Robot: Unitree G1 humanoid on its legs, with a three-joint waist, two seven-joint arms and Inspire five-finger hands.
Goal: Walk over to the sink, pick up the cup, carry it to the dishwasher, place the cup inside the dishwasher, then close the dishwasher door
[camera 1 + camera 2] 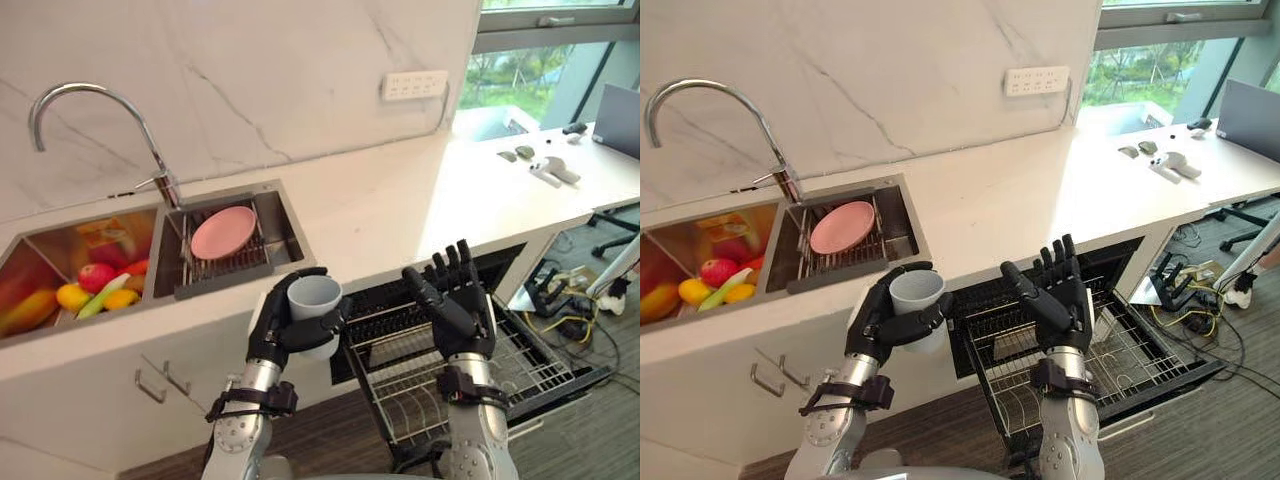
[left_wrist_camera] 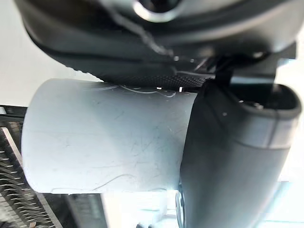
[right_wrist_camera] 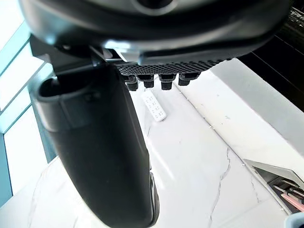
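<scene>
Up in the air, just near of the desk (image 1: 400, 200) edge, held by the left hand (image 1: 268, 338): a pale grey cup (image 1: 314, 297). Grasped tight, with dark fingers (image 1: 278, 300) and thumb curled round its side. Held upright, open end up. Hangs between the sink (image 1: 287, 218) and the open dishwasher (image 1: 505, 262), just left of the pulled-out wire rack (image 1: 410, 380). Not yet in the rack.

Just to the right of the cup, raised above the wire rack: the right hand (image 1: 462, 310). Fingers (image 1: 452, 262) straight and released, grasping nothing. Palm turned towards the cup, but apart from it.

Under the wire rack, dropped flat and sticking out to the right: the dark dishwasher door (image 1: 580, 378).

Farther off and to the left, set into the white desk: the steel sink, with two bowls. Holds a pink plate (image 1: 224, 232) on a dark drying rack (image 1: 215, 270) in the right bowl. Holds red, yellow and orange fruit (image 1: 90, 285) in the left bowl. Behind the bowls, bending over to the left: a shiny silver tap (image 1: 90, 95).

Far off on the marble wall: a white socket strip (image 1: 414, 84). Far right on the desk, by the window (image 1: 520, 70): a few small grey things (image 1: 545, 168), too small to tell.
</scene>
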